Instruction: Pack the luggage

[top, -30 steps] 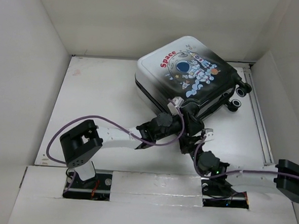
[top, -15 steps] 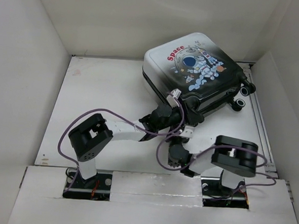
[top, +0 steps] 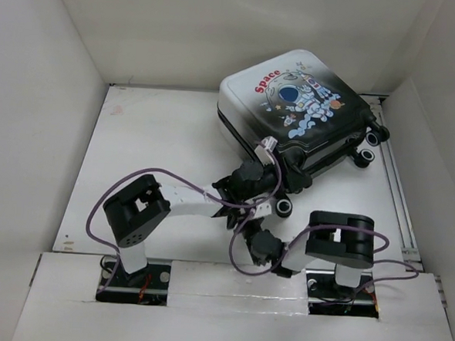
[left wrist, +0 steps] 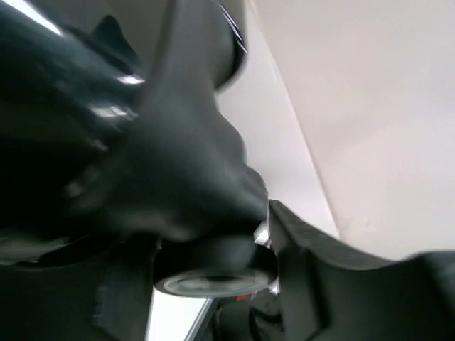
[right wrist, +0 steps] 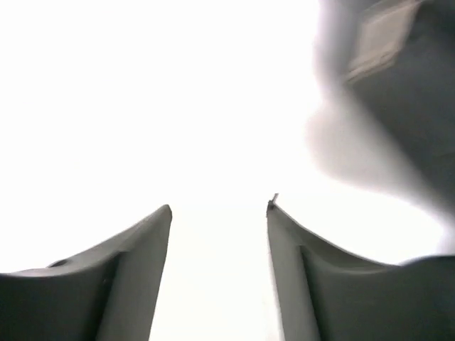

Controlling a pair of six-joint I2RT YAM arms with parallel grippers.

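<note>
- Top external: shows the suitcase (top: 297,113) lying flat and shut at the far right of the tabletop (top: 151,150), astronaut print up. Wheel end turned near right, so long axis judged to run near right to far left, though close to square from here.
- Puts the left arm (top: 187,205) reaching far and right to the suitcase's near corner, beside a caster wheel (top: 285,207). Hides whether the left jaws grip anything.
- Places the right arm (top: 339,241) folded low, wrist reaching in toward the middle of the table, close below the suitcase's near corner. Makes the left jaws the pair nearer the shell, with the suitcase far and right of both.
- Left wrist: fills with blurred glossy black shell and a caster wheel (left wrist: 213,278) just ahead, one dark finger (left wrist: 341,291) to its right. The left jaws stand about half open. Cannot tell whether they are closed on the wheel mount.
- Right wrist: shows the right jaws parted with nothing between them, over washed-out white. Leaves a blurred dark shape (right wrist: 398,106) at upper right unidentified.
</note>
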